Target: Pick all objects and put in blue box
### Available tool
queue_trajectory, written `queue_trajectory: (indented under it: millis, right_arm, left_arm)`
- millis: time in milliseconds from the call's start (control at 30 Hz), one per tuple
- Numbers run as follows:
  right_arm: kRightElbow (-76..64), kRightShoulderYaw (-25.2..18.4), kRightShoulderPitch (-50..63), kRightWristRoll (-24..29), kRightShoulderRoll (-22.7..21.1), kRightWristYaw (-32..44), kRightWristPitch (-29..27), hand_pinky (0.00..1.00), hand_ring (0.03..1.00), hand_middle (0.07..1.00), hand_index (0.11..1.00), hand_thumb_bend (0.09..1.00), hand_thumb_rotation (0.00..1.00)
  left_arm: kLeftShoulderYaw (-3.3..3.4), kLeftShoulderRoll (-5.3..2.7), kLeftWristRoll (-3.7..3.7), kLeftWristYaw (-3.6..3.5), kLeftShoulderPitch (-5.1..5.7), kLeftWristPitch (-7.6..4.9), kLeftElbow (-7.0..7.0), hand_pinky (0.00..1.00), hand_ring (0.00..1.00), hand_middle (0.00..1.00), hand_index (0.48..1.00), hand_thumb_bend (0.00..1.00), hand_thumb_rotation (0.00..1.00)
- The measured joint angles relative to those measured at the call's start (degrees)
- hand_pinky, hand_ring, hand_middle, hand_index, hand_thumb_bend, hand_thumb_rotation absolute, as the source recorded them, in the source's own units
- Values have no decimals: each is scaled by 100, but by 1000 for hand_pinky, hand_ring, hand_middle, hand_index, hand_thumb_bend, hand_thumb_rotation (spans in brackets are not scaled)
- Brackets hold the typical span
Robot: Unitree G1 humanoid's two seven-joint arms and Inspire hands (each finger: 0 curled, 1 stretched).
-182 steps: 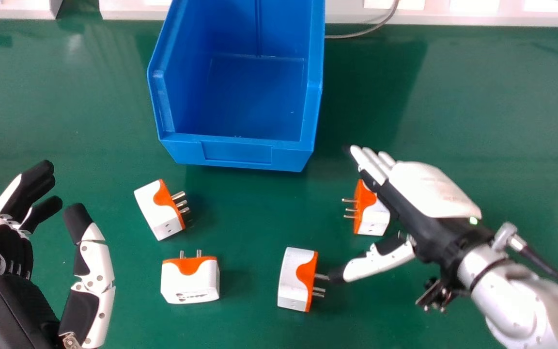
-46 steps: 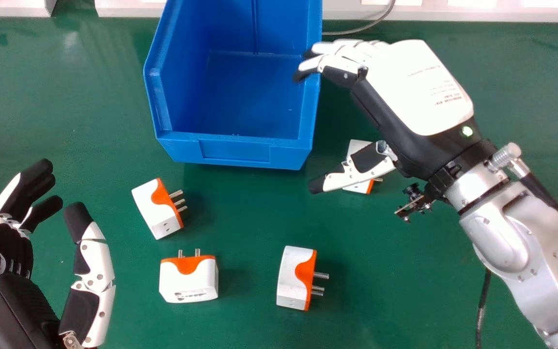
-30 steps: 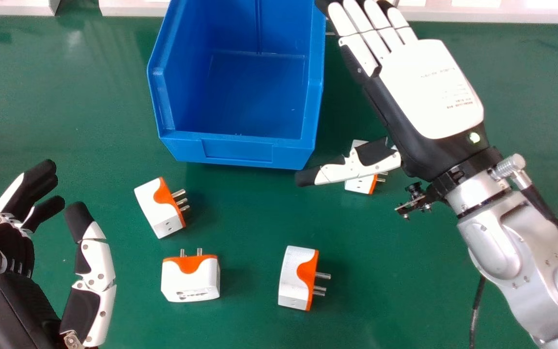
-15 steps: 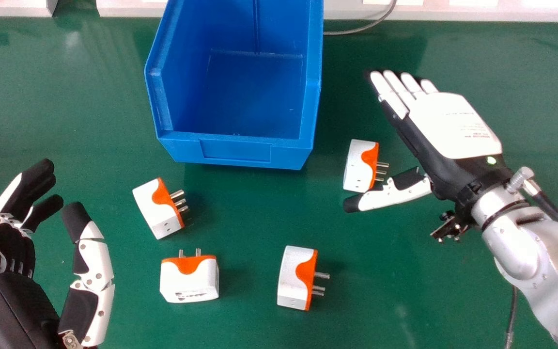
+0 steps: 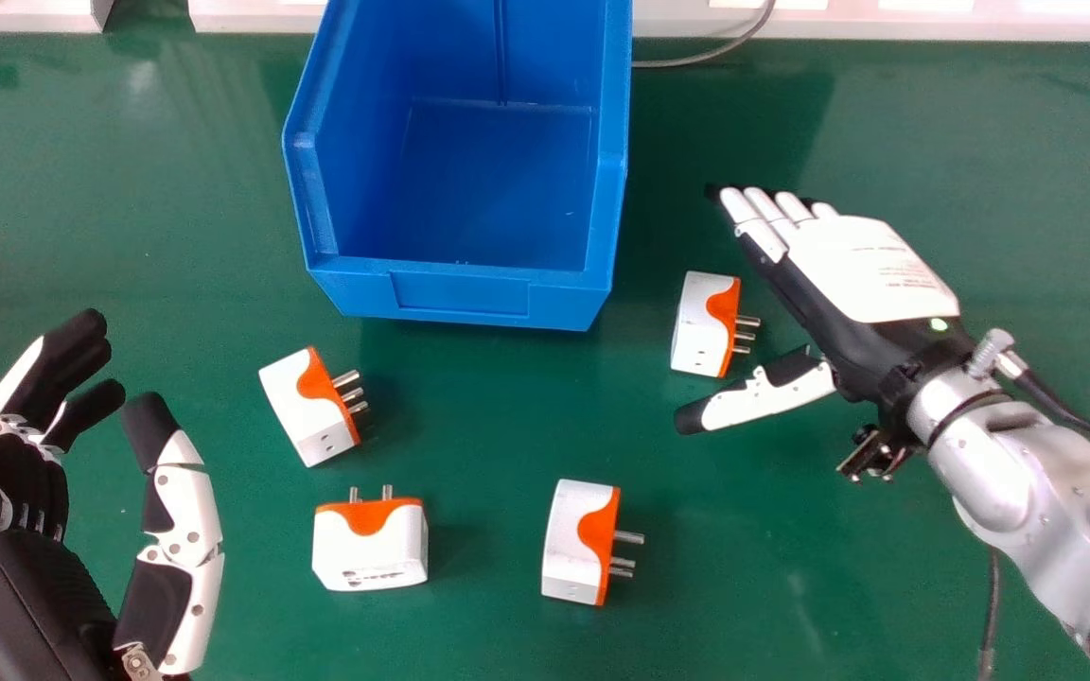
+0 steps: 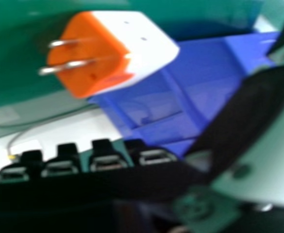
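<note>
My right hand point(image 5: 867, 270) is open just right of a white-and-orange plug adapter point(image 5: 704, 323), whose pins point toward it; they stand apart. In the right hand view that adapter point(image 6: 142, 48) is near the hand's fingertips point(image 6: 108, 160). The blue box point(image 5: 465, 295) stands at the centre back with nothing inside. Three more adapters lie on the table: one point(image 5: 307, 409) before the box's left corner, another point(image 5: 371, 549) nearer the front, a third point(image 5: 575, 544) front centre. My left hand point(image 5: 10, 482) is open at the left edge, holding nothing.
The green tabletop point(image 5: 886, 586) carries everything. A pale ledge point(image 5: 933, 26) runs along the back, with a grey cable point(image 5: 715, 55) beside the box. Another cable hangs below the right forearm.
My right hand has come back from beside the box toward the front right, uncovering the adapter there, which earlier lay farther front with its pins facing left. The left hand has stayed still.
</note>
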Motion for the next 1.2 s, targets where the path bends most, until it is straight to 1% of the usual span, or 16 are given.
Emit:
queue_trajectory:
  millis: [100,233,333,433,500,567,667,733,800,900,967,1033,1067,1100,1133,1200]
  right_arm:
    - [230,73,-173,5,66,-65,-169,1000,1000,1000,1000,1000,552]
    - [585,183,-373,15,159,-91,-394,1000,1000,1000,1000,1000,500]
    - [831,225,-484,25,195,-131,-633,953,1000,1000,1000,1000,432]
    - [1113,295,-627,24,201,-235,-892,880,994,1000,1000,918,322]
    - [1308,346,-741,24,206,-264,-1042,813,948,979,964,866,226]
    - [1554,396,-866,35,225,-275,-1170,758,895,941,908,815,126]
    - [1899,423,-1012,100,266,-215,-1263,673,828,904,837,756,26]
    - [2083,459,-1096,134,284,-186,-1300,632,790,884,792,740,6]
    - [2214,480,-1181,149,298,-146,-1310,612,773,874,763,727,1]
    - [2320,506,-1272,176,300,-98,-1328,597,757,858,743,714,0]
    - [2368,508,-1316,195,301,-86,-1359,589,736,823,722,696,0]
    - [2402,514,-1341,197,301,-83,-1391,574,687,755,686,681,0]
    - [2414,516,-1344,197,301,-83,-1409,540,601,711,661,621,0]
    - [2420,518,-1345,197,301,-86,-1416,504,514,637,607,568,0]
    - [2422,520,-1345,196,302,-99,-1408,477,475,590,584,544,0]
    - [2410,524,-1345,189,303,-183,-1328,415,431,512,551,513,0]
  left_arm:
    - [-10,0,4,2,0,-1,0,659,715,715,724,260,0]
    - [-21,0,-13,-2,1,-1,0,663,721,718,727,253,0]
    - [-22,0,-17,-3,1,-2,0,666,720,716,727,255,0]
    - [-23,0,-19,3,2,-3,0,665,720,715,726,258,0]
    - [-23,0,-17,8,2,-8,0,661,719,715,726,260,0]
    - [-19,0,-17,18,2,-15,0,657,716,714,724,257,0]
    - [-15,0,-19,29,2,-23,0,654,716,715,724,259,0]
    - [-13,0,-18,33,2,-24,0,652,716,714,723,255,0]
    - [-9,0,-18,33,2,-29,1,651,716,715,723,252,0]
    - [-9,0,-19,30,2,-33,0,652,717,715,724,256,0]
    - [-9,0,-20,27,2,-33,0,654,717,715,723,252,0]
    - [-8,0,-20,26,2,-33,0,655,717,715,723,251,0]
    - [-8,0,-20,25,2,-32,0,656,717,715,723,252,0]
    - [-9,0,-20,24,2,-32,0,656,716,716,723,254,0]
    - [-10,0,-20,23,2,-31,0,655,716,716,723,255,0]
    - [-6,0,-2,30,2,-28,0,652,712,715,722,262,0]
